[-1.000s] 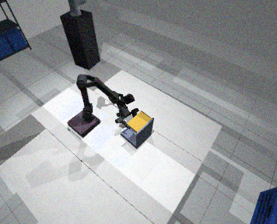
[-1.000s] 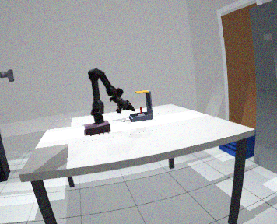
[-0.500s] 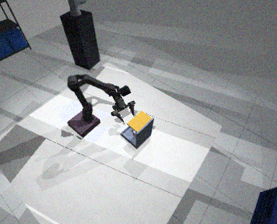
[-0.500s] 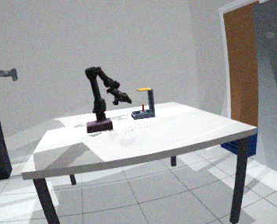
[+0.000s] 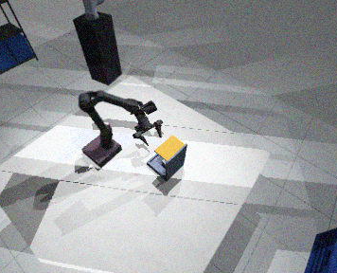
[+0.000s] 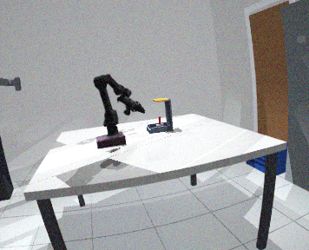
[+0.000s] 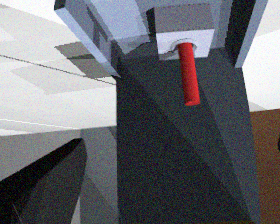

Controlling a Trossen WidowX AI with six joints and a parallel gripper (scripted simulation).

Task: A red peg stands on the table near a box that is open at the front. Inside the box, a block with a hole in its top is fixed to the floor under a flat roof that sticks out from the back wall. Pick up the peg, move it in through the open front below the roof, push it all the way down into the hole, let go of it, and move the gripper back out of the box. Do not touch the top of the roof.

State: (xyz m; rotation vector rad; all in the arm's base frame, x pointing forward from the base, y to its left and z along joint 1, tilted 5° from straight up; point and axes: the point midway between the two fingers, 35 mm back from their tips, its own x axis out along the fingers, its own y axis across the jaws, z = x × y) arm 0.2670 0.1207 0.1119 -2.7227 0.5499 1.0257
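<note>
The red peg [image 6: 160, 120] [image 7: 189, 75] stands upright in the hole of the pale block [image 7: 203, 42], with a long part of it showing above the top. How deep its lower end sits is hidden. The box [image 5: 176, 162] [image 6: 168, 116] has a yellow roof [image 5: 170, 148] [image 6: 161, 100] above the peg; in the top view the roof hides the peg. My gripper [image 5: 154, 140] [image 6: 143, 112] [image 7: 185, 143] is open and empty, its fingers spread wide. It is in the air outside the box's open front, apart from the peg and the roof.
The box's low side walls stand on both sides of the block in the wrist view, with the tall dark back wall [image 7: 156, 165] behind the peg. The arm's base [image 5: 101, 152] [image 6: 111, 140] stands on the white table [image 5: 143, 227] [image 6: 196, 152], on the box's open side.
</note>
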